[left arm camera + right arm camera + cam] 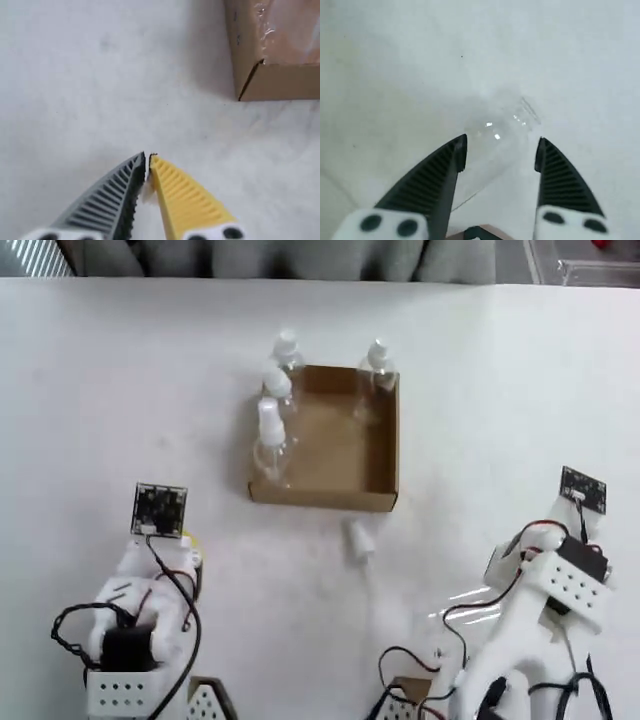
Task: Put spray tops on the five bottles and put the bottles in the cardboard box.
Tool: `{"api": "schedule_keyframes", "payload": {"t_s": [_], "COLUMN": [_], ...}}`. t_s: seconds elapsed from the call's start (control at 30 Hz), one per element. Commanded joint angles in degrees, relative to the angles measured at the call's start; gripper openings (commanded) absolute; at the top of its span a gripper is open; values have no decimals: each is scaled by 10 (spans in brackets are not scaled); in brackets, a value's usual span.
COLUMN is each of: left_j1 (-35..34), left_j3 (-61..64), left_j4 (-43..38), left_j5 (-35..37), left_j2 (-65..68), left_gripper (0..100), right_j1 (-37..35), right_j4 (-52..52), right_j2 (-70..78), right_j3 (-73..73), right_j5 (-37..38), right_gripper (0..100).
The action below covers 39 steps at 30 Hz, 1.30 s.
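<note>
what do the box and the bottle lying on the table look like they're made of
Cardboard box: brown cardboard, matte, judging by the dull fibrous face and the raw cut edge at its corner. Lying bottle: probably clear plastic, glossy. The table shows through it and small bright glints sit on its wall, though glass cannot be ruled out by look alone.

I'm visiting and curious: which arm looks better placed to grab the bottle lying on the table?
Right, probably. Its pincer is open, with the clear bottle lying between its fingers. The left pincer is shut over bare table beside the box.
</note>
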Motion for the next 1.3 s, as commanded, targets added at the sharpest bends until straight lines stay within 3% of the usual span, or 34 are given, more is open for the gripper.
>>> {"api": "schedule_keyframes", "payload": {"t_s": [0.0,0.3,0.67,0.83,0.93,1.27], "left_j1": [-7,-7,-7,-7,-7,-7], "left_j3": [-1,-1,-1,-1,-1,-1], "left_j4": [5,5,5,5,5,5], "left_j5": [-5,-5,-5,-5,-5,-5], "left_j2": [-7,-7,-7,-7,-7,-7], "left_gripper": [23,23,23,23,23,23], "right_j1": [-2,16,-8,-7,-4,2], "right_j4": [-26,12,11,10,14,-62], "right_j2": [65,94,95,97,100,95], "right_j3": [7,-42,-27,-86,-148,-231], "right_j5": [-4,1,2,2,-2,3], "right_gripper": [262,198,190,10,49,21]}}
